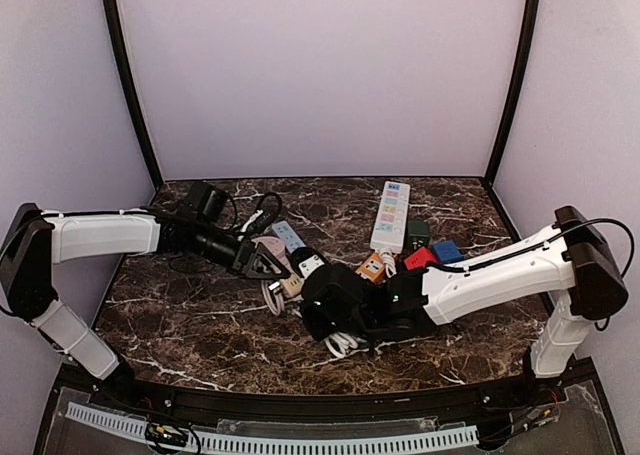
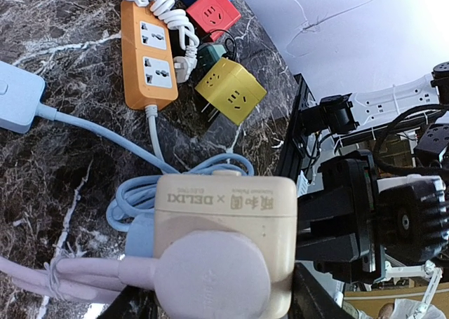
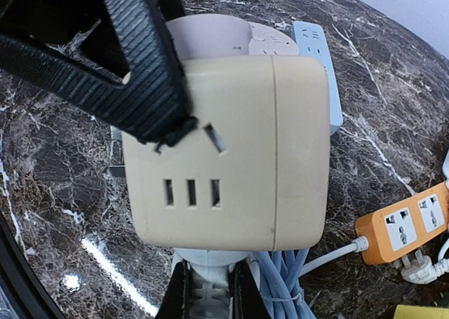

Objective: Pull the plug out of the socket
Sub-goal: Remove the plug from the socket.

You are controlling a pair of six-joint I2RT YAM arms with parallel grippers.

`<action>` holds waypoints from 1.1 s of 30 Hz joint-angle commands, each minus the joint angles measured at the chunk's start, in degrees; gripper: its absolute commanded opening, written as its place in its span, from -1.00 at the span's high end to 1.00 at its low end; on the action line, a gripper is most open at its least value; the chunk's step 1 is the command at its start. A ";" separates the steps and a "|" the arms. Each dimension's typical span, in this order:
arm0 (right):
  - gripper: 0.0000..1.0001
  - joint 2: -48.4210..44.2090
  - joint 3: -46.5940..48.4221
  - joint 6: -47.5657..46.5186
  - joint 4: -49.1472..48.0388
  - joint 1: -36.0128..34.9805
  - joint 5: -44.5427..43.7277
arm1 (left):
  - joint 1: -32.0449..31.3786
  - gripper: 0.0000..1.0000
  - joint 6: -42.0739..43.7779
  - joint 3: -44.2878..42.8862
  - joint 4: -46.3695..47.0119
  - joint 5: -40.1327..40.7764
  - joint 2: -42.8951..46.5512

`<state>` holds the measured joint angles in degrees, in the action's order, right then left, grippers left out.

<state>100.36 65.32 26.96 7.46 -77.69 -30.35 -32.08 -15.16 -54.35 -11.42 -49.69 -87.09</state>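
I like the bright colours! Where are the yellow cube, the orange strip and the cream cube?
yellow cube (image 2: 233, 91), left wrist view, on its slotted face.
orange strip (image 2: 156, 54), left wrist view, between its two outlets.
cream cube (image 2: 238, 219), left wrist view, just under its printed name.

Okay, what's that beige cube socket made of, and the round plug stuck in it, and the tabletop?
Cube socket: looks like moulded plastic, matte beige, with a visible seam line and crisply cut slots.
Round plug: probably plastic too, pale lilac, with a smooth satin sheen.
Tabletop: dark with white marble-like veins, glossy judging by its bright reflections. Whether it is real stone or printed laminate, I cannot tell.
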 commanded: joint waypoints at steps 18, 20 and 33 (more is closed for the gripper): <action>1.00 -4.21 -3.43 -14.77 -4.31 -8.20 7.49 | 3.36 0.87 2.24 -0.98 1.07 7.25 0.67; 1.00 -4.21 -3.58 -15.97 -4.08 -8.87 7.42 | 3.41 0.87 2.22 -0.99 1.05 7.29 0.61; 1.00 -4.32 0.35 1.66 7.19 -4.75 -3.49 | 3.60 0.90 2.24 -0.24 1.74 8.10 1.03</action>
<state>99.20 63.77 19.84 6.98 -81.41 -33.39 -32.10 -14.20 -54.35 -14.50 -52.49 -87.09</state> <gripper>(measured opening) 0.074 0.549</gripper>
